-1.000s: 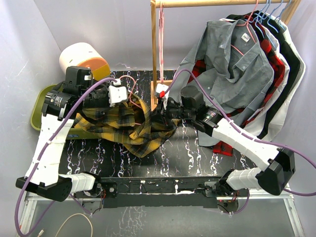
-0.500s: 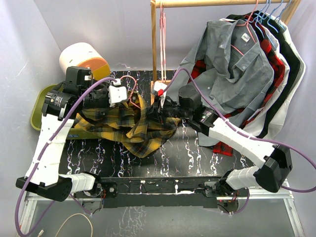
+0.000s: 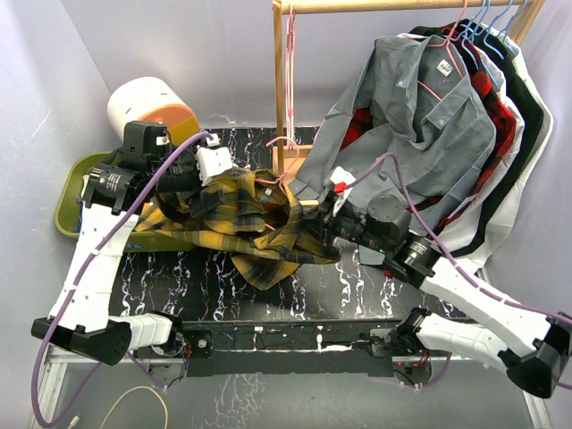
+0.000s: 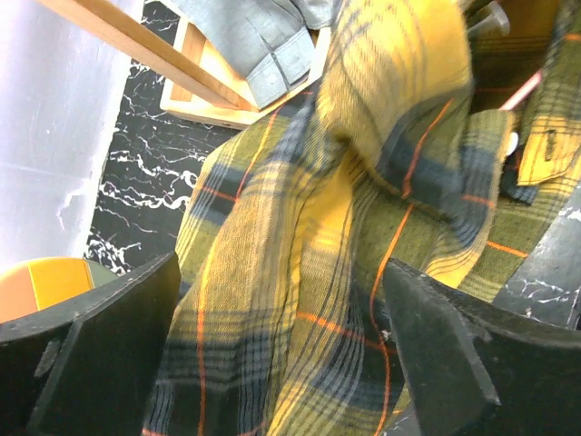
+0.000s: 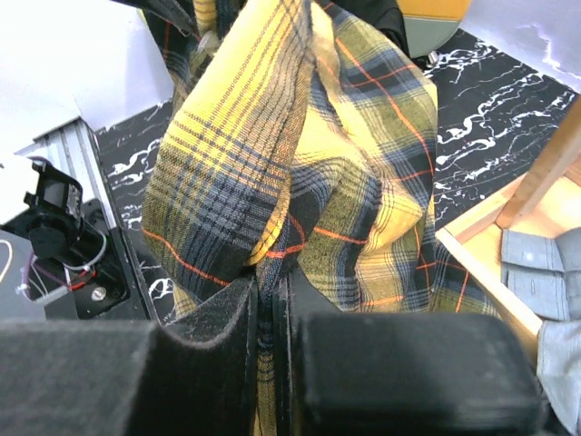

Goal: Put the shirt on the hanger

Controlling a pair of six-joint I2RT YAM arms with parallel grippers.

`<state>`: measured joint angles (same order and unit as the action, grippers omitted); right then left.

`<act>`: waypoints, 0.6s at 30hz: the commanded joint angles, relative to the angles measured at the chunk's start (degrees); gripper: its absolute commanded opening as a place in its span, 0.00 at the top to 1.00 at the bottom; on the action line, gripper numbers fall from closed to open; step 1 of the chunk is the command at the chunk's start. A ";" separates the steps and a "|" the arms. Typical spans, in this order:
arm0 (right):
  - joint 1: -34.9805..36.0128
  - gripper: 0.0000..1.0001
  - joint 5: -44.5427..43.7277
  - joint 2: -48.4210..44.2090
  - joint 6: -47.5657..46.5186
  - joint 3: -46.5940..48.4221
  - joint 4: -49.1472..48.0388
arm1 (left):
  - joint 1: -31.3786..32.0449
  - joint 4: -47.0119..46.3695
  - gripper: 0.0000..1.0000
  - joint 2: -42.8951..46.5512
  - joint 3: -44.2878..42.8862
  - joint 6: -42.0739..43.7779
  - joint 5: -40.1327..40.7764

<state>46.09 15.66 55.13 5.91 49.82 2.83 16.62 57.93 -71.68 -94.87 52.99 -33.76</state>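
The yellow, black and green plaid shirt (image 3: 246, 219) is held up bunched above the black marbled table (image 3: 357, 277) between both arms. My left gripper (image 3: 223, 183) stands open at its upper left edge; in the left wrist view loose plaid folds (image 4: 300, 227) run between the wide jaws of my left gripper (image 4: 283, 291). My right gripper (image 3: 320, 228) is shut on the shirt's right side, and in the right wrist view a fold (image 5: 272, 227) is pinched by my right gripper (image 5: 272, 295). A thin pink piece of the hanger (image 3: 270, 179) shows at the shirt's top edge, and again as the hanger (image 4: 536, 86); the rest is hidden under cloth.
A wooden rack post (image 3: 279, 89) and its base (image 4: 227, 91) stand just behind the shirt. A grey shirt (image 3: 420, 116), a red-and-black plaid one (image 3: 487, 107) and darker garments hang at right on pink and blue hangers (image 3: 487, 22). A green tray (image 3: 67, 201) and an orange-and-white container (image 3: 147, 107) sit far left.
My left gripper has gone from shut to open. My right arm has drawn back toward the right and near side, pulling the shirt's right part along and spreading it.
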 commanded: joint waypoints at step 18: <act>-0.32 0.92 -20.54 -12.38 15.32 3.77 29.57 | -2.97 0.93 0.03 -14.07 -39.60 -29.47 35.93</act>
<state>46.02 4.27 40.18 20.10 43.46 20.93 14.31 54.13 -76.44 -119.79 31.92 -12.93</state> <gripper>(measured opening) 0.097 0.970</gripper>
